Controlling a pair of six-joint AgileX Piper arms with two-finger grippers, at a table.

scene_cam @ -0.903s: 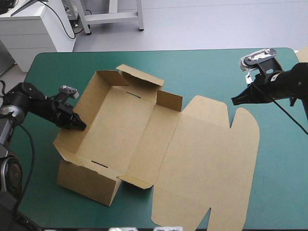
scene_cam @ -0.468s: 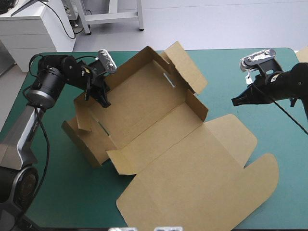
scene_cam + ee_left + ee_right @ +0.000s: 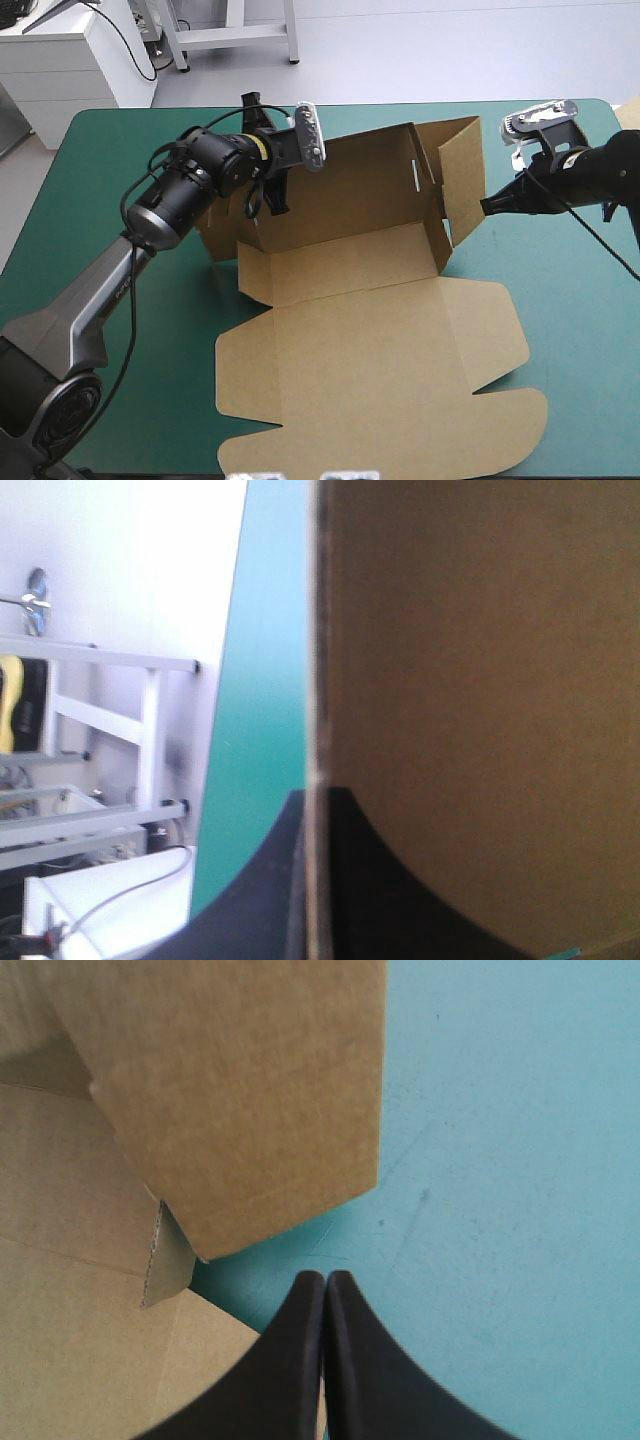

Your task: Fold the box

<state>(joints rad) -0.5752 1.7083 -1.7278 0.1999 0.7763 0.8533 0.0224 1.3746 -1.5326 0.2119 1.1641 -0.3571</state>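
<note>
Box wall edge-on in left pincer

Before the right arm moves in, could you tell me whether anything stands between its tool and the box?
Nothing visible does. The right tool, shut, points at the box's raised end flap, with only bare teal-green cover between them. The left tool is shut on the box at its other end.

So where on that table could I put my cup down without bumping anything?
Bare table lies right of the flat lid, toward the right edge, and left of the lid by the near edge. The middle is crowded: the box stands there, the left claw gripping its wall, the right claw by its side flap.
</note>
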